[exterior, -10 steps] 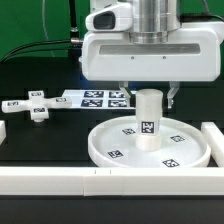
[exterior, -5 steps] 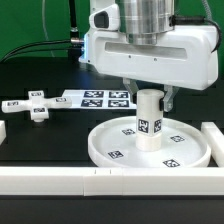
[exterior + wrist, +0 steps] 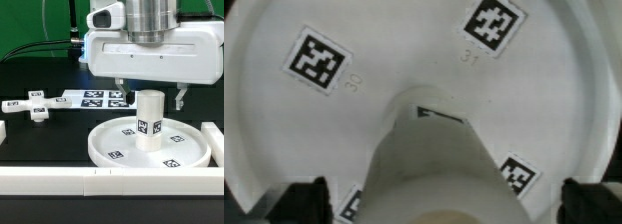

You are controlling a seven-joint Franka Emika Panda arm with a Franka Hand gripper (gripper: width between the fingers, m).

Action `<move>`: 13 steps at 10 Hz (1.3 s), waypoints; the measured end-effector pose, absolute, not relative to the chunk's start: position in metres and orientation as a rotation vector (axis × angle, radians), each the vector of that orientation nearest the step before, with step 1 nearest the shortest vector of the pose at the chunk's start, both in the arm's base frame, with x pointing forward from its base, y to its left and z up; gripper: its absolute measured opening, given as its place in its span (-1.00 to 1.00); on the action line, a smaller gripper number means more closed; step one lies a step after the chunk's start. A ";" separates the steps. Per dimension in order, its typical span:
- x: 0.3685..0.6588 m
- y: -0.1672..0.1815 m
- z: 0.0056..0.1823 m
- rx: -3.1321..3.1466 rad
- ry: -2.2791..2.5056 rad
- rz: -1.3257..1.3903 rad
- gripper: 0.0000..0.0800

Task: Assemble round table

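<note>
Black tabletop (image 3: 50, 140), disc (image 3: 185, 142), foot (image 3: 36, 106), marker board (image 3: 92, 97), blocks (image 3: 50, 181)

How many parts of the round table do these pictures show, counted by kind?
round disc: 1
cylindrical leg: 1
cross-shaped foot: 1
Total: 3

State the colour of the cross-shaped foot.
The cross-shaped foot is white with black-and-white square tags, clearest in the exterior view.

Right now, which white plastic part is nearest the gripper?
The short white cylindrical leg, upright on the large rimmed round disc beneath the gripper; the small cross-shaped foot lies apart.
</note>
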State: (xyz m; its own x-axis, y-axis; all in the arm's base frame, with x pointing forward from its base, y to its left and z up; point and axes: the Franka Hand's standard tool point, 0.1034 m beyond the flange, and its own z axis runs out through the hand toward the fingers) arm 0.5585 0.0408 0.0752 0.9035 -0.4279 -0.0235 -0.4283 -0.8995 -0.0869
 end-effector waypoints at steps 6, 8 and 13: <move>0.564 0.043 0.081 -3.087 -0.236 -0.045 0.62; 0.563 0.047 0.081 -3.052 -0.581 -0.048 0.62; 0.563 0.043 0.080 -2.908 -1.139 -0.049 0.62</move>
